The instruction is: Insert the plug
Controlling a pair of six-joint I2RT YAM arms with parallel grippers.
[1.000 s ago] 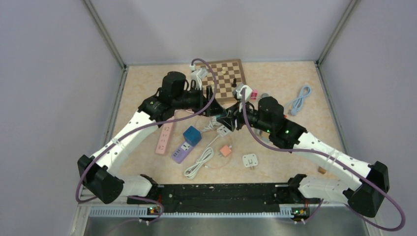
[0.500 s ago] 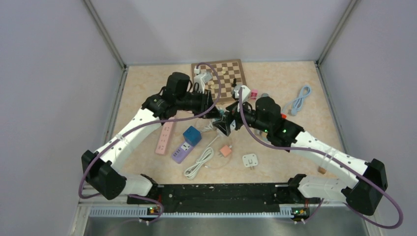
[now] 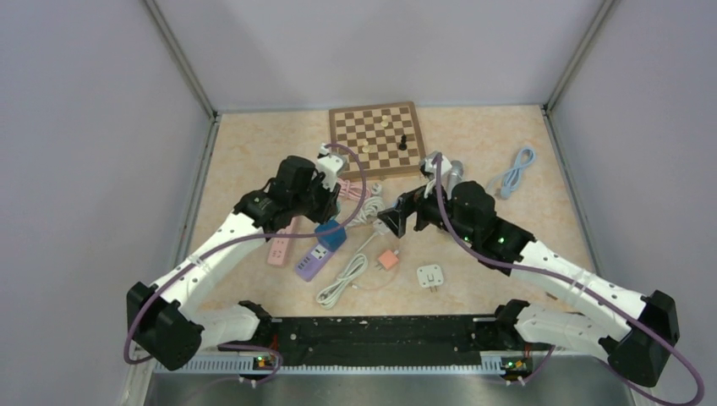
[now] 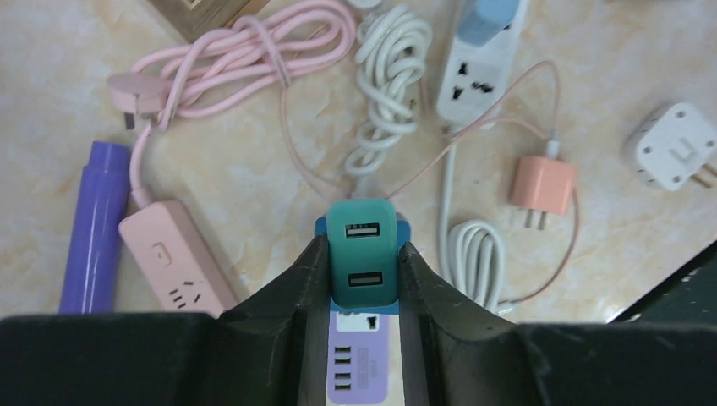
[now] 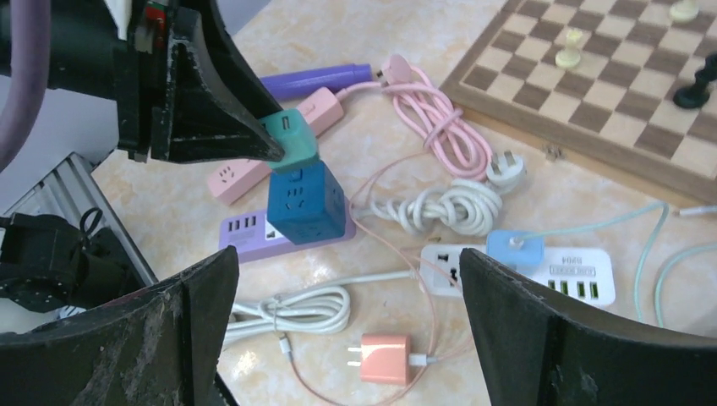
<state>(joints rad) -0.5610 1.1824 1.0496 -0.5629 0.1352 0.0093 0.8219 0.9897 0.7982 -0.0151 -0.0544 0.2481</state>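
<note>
Gripping the teal plug (image 5: 292, 135) above the blue cube (image 5: 306, 203): left hand (image 4: 362, 249) clamped, right hand (image 5: 342, 271) spread wide.
The left hand's fingers (image 4: 296, 279) pinch the plug by its sides (its two USB ports face the wrist camera). The plug is held a little tilted above the cube's top; its prongs are not yet seated. The cube stands on the purple strip (image 5: 254, 230), near the middle of the surface (image 3: 473, 144). The right hand hangs over the cables to the cube's right, nothing between its fingers. A pink strip (image 4: 173, 262) lies left of the cube, an orange charger (image 4: 543, 184) to its right.
</note>
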